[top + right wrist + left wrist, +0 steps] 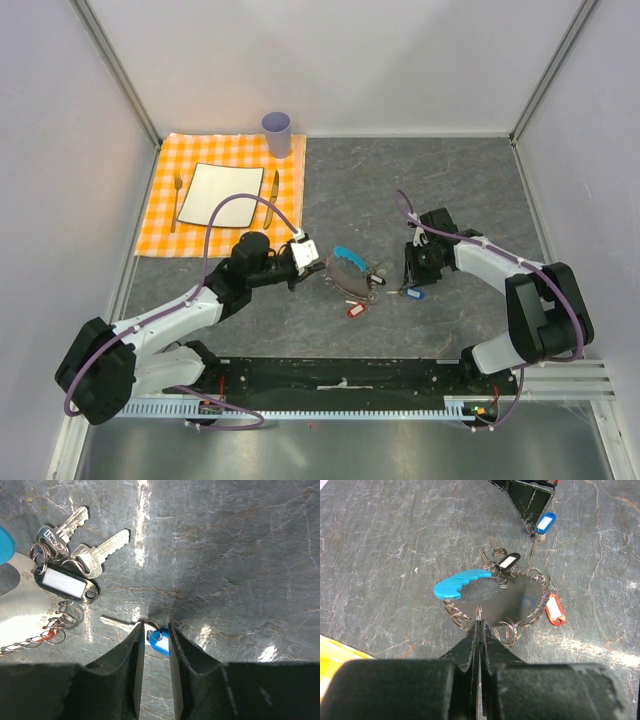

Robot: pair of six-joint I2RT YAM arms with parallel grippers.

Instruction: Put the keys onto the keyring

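Overhead first: keyring lies mid-table between the two arms, with its blue clasp on the far side. The blue-tagged key sits just right of it, under the right gripper. A red-tagged key lies at the ring's near edge. The right arm is plainly the nearer one to the blue-tagged key.

Left wrist view: left gripper is pinched fully closed. I judge it nips one small link on the near edge of the keyring, holding it steady.

Right wrist view: jaws are narrow and straddle the blue tag. I cannot tell whether the pads press it. The key's blade runs left from the tag, so its long axis points toward the keyring. My judgement is that the coming move is a short carry left, blade leading.
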